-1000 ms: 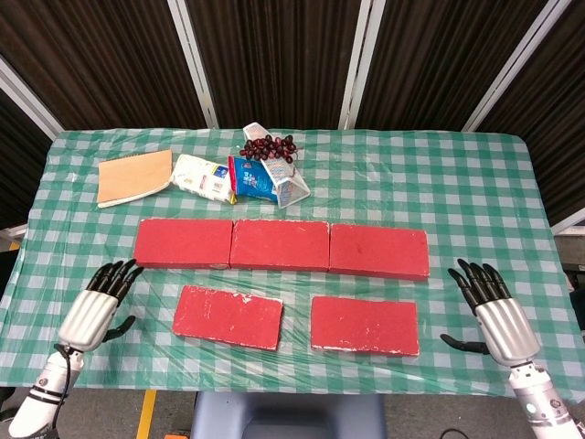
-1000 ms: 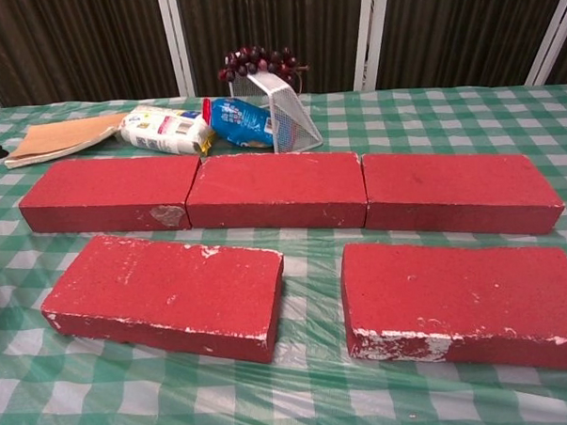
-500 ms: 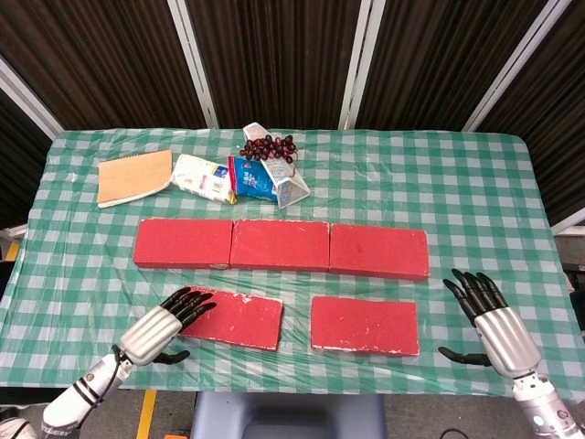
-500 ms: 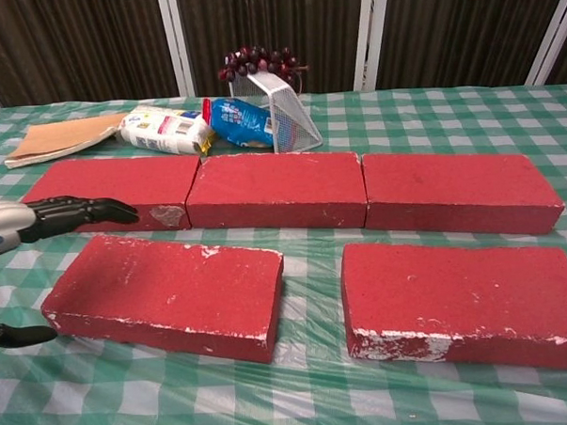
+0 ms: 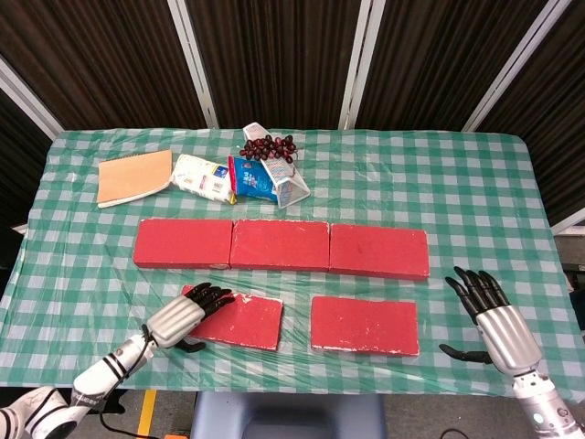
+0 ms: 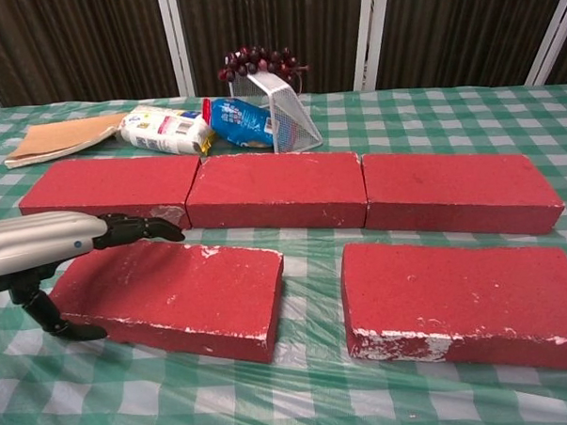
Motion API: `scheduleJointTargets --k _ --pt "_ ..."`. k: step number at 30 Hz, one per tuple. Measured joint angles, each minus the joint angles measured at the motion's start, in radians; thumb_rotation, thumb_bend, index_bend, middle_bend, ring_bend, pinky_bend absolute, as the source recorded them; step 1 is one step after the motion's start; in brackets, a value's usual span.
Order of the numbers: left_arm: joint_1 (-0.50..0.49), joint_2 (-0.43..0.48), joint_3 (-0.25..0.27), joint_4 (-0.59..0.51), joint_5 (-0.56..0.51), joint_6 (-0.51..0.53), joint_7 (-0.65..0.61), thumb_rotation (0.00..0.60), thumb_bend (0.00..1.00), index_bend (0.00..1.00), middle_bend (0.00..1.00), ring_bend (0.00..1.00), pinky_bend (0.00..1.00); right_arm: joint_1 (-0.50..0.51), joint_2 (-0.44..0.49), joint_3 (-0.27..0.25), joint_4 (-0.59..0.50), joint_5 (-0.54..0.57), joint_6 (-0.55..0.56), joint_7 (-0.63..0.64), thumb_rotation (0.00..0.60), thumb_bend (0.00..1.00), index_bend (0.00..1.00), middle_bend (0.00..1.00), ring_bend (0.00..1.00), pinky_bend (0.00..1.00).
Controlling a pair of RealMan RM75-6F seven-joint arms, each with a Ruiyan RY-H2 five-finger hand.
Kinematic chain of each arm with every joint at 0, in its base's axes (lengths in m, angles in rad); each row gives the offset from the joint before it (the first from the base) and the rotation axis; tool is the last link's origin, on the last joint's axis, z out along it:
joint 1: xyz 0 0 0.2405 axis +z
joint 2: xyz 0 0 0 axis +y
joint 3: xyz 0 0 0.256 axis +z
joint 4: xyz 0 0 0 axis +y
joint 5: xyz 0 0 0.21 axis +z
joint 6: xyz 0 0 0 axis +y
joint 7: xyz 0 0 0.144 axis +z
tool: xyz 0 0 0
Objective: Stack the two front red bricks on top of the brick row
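My left hand [image 5: 180,317] reaches over the left front brick [image 5: 233,317], fingers [image 6: 138,228] extended above its top, thumb below its near edge. My right hand [image 5: 496,322], fingers spread, hovers near the surface's [image 5: 475,197] front right corner, apart from the right front brick [image 5: 365,324].

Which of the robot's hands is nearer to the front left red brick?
Left. The left hand is over the front left red brick's left end, its fingers lying above the top. The right hand is far off, beyond the front right red brick.
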Motion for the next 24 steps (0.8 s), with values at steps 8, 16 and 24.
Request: scheduleJointTargets --k 8,16,24 --pt "-0.041 -0.025 0.001 0.053 -0.025 -0.04 -0.044 0.6 0.24 0.0 0.0 0.0 0.01 0.005 0.0 0.002 -0.003 0.009 -0.015 -0.002 0.524 0.15 0.0 0.0 0.0 0.0" --pt "-0.064 -0.039 0.008 0.083 -0.04 -0.055 -0.06 0.6 0.23 0.0 0.02 0.06 0.15 0.007 -0.001 0.005 -0.006 0.02 -0.025 -0.007 0.523 0.15 0.0 0.0 0.0 0.0" --pt "-0.072 -0.041 0.02 0.094 -0.041 -0.043 -0.073 0.6 0.24 0.03 0.47 0.43 0.54 0.007 -0.002 0.007 -0.008 0.024 -0.029 -0.014 0.523 0.15 0.0 0.0 0.0 0.0"
